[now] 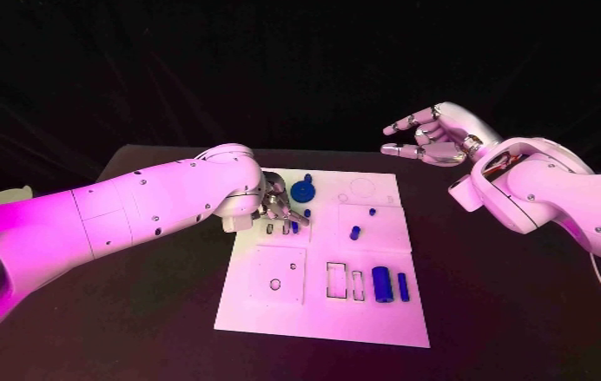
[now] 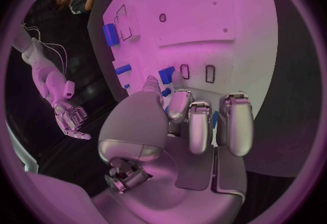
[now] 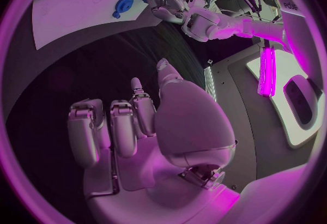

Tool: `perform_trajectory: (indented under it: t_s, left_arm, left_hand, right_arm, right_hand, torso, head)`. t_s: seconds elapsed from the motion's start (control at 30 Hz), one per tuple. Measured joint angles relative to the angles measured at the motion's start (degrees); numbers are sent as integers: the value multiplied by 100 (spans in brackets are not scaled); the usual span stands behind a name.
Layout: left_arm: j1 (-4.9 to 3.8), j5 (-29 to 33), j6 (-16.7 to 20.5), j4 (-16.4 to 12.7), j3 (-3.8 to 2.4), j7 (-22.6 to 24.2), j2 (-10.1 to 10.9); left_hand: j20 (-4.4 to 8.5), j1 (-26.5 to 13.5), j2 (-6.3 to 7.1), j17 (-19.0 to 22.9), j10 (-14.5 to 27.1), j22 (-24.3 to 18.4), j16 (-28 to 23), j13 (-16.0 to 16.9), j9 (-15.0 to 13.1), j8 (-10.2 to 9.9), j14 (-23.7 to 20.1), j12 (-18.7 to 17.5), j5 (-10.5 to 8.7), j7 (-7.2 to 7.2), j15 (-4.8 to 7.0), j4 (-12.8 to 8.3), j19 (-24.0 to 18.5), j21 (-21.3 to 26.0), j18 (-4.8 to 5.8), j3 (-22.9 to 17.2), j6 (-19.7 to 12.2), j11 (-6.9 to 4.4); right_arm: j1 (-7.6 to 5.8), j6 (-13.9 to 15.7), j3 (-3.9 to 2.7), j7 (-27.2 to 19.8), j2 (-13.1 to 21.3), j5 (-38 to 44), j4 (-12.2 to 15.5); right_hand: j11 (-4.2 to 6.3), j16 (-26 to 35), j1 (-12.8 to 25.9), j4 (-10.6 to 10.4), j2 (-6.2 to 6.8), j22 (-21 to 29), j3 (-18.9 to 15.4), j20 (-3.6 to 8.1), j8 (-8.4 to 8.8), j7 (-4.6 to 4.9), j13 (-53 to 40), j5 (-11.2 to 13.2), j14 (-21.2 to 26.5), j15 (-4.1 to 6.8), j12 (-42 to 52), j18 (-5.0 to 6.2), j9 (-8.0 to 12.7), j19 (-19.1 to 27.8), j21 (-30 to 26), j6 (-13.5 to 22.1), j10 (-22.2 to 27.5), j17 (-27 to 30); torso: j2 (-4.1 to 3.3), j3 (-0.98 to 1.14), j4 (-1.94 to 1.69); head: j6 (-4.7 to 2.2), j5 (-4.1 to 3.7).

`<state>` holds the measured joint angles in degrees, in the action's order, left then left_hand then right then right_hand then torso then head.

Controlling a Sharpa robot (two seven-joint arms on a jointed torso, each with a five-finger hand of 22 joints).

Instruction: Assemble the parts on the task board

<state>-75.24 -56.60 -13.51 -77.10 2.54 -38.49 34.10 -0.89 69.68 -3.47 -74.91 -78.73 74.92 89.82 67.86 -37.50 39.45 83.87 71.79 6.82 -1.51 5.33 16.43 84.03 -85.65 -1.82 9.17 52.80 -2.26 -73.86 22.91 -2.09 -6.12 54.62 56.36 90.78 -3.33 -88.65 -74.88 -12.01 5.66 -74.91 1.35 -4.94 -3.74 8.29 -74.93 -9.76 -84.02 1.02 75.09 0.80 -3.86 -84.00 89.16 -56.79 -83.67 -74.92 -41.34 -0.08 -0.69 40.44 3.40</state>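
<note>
The left hand [image 1: 274, 208], silver and smooth-shelled, is lowered onto the task board [image 1: 376, 312] at its upper left part; its fingers [image 2: 199, 126] are curled down over small blue parts [image 2: 166, 75] beside two narrow slots [image 2: 210, 73], but whether a part is gripped cannot be told; the right hand [image 1: 432, 136] is held in the air beyond the board's far right corner, well apart from it, fingers spread and nothing held. The board is a flat white rectangular plate with outlined recesses; a round blue gear-like disc [image 1: 302, 192] is seen just beside the left hand, toward the board's far edge; a short blue peg [image 1: 354, 233] lies near the board's middle; a thick blue cylinder [image 1: 382, 279] and a slim blue bar [image 1: 403, 286] lie side by side near the board's near right part, next to two rectangular cut-outs [image 1: 338, 280]; the black table [image 1: 501, 312] is left bare to the board's right.
</note>
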Motion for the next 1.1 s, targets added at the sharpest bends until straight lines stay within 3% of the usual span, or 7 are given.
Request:
perform_trajectory:
  t_s: [0.33, 0.57, 0.73, 0.83, 0.87, 0.97, 1.1]
  left_arm:
    - [1, -7, -26, 3, 5, -1, -16]
    - [-9, -9, -19, -2, -5, 4, -18]
    - [-19, -8, -16, -12, -11, 14, -18]
    - [-16, -8, -15, -18, -7, 15, -18]
    - [-12, -8, -14, -19, -2, 15, -17]
    - [-2, -6, -5, -36, 3, 15, -2]
    - [4, -3, 36, -123, -3, 16, 72]
  left_hand:
    - [0, 255, -119, 0, -3, 0, 0, 4, -65, 0, 0, 6, 23, 19, 0, -73, 0, 0, 2, -160, -19, -3]
    - [41, 704, -169, 1, 12, 0, 0, -8, -85, -87, -1, -3, 74, 51, 41, -272, -1, 0, 2, -728, -136, -34]
    - [41, 931, 56, 1, 20, 0, 0, -70, -61, -214, 19, -61, 466, 10, 61, -360, 0, 0, 2, -1352, -216, -43]
    - [41, 1136, 267, 1, 23, -1, 0, -134, -93, -259, 19, -142, 749, -26, 61, 152, 0, 0, 2, -1973, -246, -16]
    - [41, 1163, 402, 1, 29, 0, 0, -155, -148, -269, 19, -174, 819, -37, 61, 376, 0, 0, 3, -2197, -254, -11]
    - [41, 925, 860, 1, 31, -1, 0, -147, -258, -227, 30, -174, 1028, -56, 72, 382, 0, 0, 2, -3030, -252, -9]
    - [41, 680, 1147, -4, 28, -1, 0, -73, -384, -161, 16, -124, 1192, -63, 59, 366, 0, 0, 2, -3451, -240, -12]
  right_arm:
    - [3, -13, 1, -5, -11, -9, -9]
    - [12, -36, 2, -5, -21, -13, -1]
    - [17, -62, 3, -5, -26, -15, 10]
    - [18, -77, 4, -5, -26, -16, 14]
    - [20, -81, 4, -5, -26, -16, 15]
    - [22, -96, 6, -5, -26, -17, 18]
    - [22, -112, 7, -5, -24, -18, 20]
  right_hand:
    - [0, 0, 0, 0, 0, 1, 0, 0, 0, 0, 0, 0, 0, 0, 0, 0, 1, 0, 0, 0, 0, 1]
    - [0, 0, -30, 0, -30, 1, 0, 0, 0, 0, -1, -21, 0, 0, 0, 0, 1, 0, 0, 0, 0, 1]
    - [0, 0, -30, 0, -30, -4, 0, 0, 0, 0, 0, -21, 0, 0, 0, 0, 1, 0, 0, 0, 0, 1]
    - [0, 0, -30, 1, -30, -4, 0, 0, 0, 0, -1, -21, 0, 0, 0, 0, 1, 0, 0, 0, 0, 2]
    - [0, 0, -30, 0, -30, -4, 0, 0, 0, 0, -1, -21, 0, 0, 0, 0, 1, 0, 0, 0, 0, 2]
    - [0, 0, -53, 0, -53, -4, 0, 0, 0, 0, -1, -44, 0, 0, 0, 0, 1, 0, 1, 0, 0, -3]
    - [0, 0, -53, 1, -53, -3, 1, 0, 0, 0, -1, -44, 0, 0, 0, 0, 1, 0, 1, 0, 0, -3]
  torso:
    - [-2, 0, 0]
    - [-3, 3, 0]
    - [-3, 3, 1]
    - [-3, 3, 3]
    - [-3, 3, 3]
    - [-3, 3, 3]
    - [-3, 6, 3]
  head:
    - [3, -4]
    - [14, 3]
    - [25, 5]
    - [26, 5]
    - [26, 5]
    - [26, 5]
    - [12, 14]
